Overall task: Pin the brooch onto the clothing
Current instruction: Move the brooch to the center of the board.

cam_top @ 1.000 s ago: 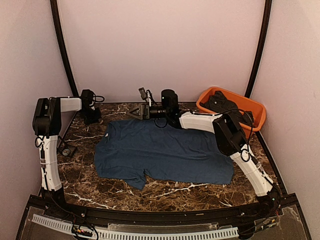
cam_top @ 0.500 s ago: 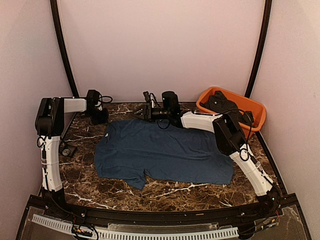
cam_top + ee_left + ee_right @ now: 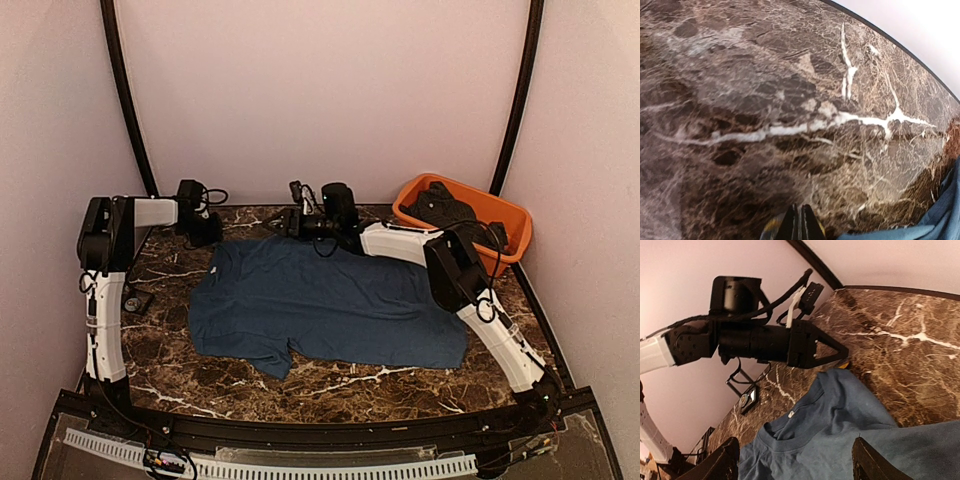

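Here the shirt [image 3: 330, 305] lies flat; the left gripper [image 3: 213, 232], just off its shoulder [image 3: 222, 255], pinches what looks like the brooch [image 3: 842, 366]. The right gripper [image 3: 795, 440] hangs wide over the collar [image 3: 785, 432] and should hold fabric taut for pinning.

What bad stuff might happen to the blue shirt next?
The left claw, shut, hangs over bare brown marble table beside the dark navy-blue T-shirt, so it may miss the fabric. The open right claw sits close by near the collar; the two might bump or bunch the soft cloth.
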`<action>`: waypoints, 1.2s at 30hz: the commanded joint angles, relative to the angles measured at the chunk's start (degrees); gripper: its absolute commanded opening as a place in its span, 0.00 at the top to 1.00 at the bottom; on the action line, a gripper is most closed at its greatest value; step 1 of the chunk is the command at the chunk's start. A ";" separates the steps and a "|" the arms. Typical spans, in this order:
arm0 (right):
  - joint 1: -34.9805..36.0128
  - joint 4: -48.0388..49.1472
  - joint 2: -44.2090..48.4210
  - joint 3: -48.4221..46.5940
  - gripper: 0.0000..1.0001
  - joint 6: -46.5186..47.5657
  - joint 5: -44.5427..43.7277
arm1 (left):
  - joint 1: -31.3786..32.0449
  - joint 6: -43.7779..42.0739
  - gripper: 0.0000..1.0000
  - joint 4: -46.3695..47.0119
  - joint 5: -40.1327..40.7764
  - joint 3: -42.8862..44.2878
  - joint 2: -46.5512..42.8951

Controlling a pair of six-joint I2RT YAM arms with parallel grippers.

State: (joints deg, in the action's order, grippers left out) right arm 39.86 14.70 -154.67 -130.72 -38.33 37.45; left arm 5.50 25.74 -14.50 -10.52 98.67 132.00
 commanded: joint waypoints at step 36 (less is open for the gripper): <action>-0.77 -8.31 14.32 18.92 0.28 1.22 -1.74 | 2.04 -4.03 0.51 -21.23 8.03 -4.17 -1.69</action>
State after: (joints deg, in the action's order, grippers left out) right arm 38.54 7.01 -142.98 -113.73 -38.76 34.68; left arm 7.79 22.87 -22.72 -6.50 99.00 130.10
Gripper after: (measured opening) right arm 0.718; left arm 0.492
